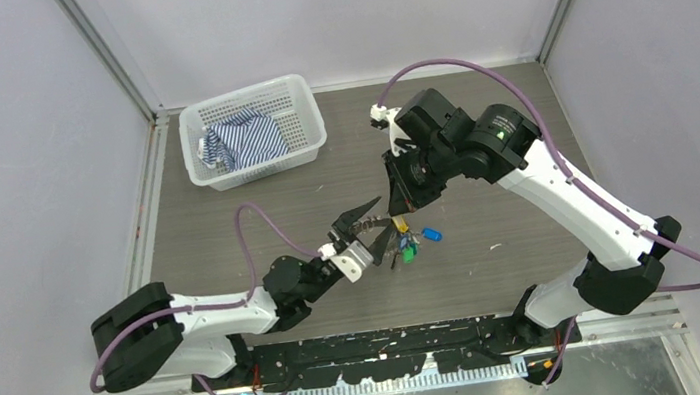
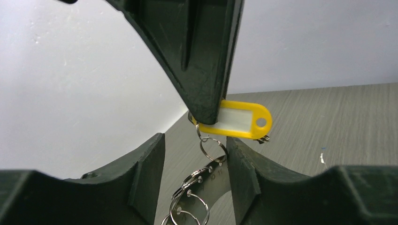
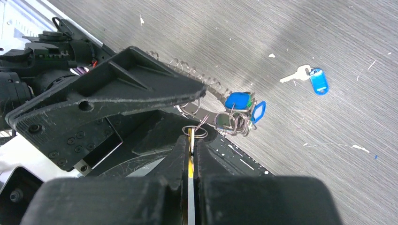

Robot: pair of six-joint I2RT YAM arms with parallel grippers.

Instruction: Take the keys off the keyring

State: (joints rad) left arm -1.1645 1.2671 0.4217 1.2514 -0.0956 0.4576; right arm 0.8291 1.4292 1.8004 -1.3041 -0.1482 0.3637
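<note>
The keyring (image 2: 213,180), a curved metal band strung with small split rings, hangs between the fingers of my left gripper (image 2: 195,159). Those jaws stand apart: the right-hand finger (image 2: 253,173) touches the band and the left-hand one is clear of it. My right gripper (image 3: 191,138) is shut on a yellow tag (image 2: 241,121) whose small ring links to the band. A bunch of keys (image 3: 239,110) with blue and green tags dangles from the keyring's far end. From above, both grippers (image 1: 370,230) (image 1: 400,207) meet at mid-table.
One loose key with a blue tag (image 3: 313,78) lies on the table right of the bunch, also seen from above (image 1: 431,234). A white mesh basket (image 1: 312,127) holding a striped cloth (image 1: 243,140) stands at the back left. Grey walls enclose the table.
</note>
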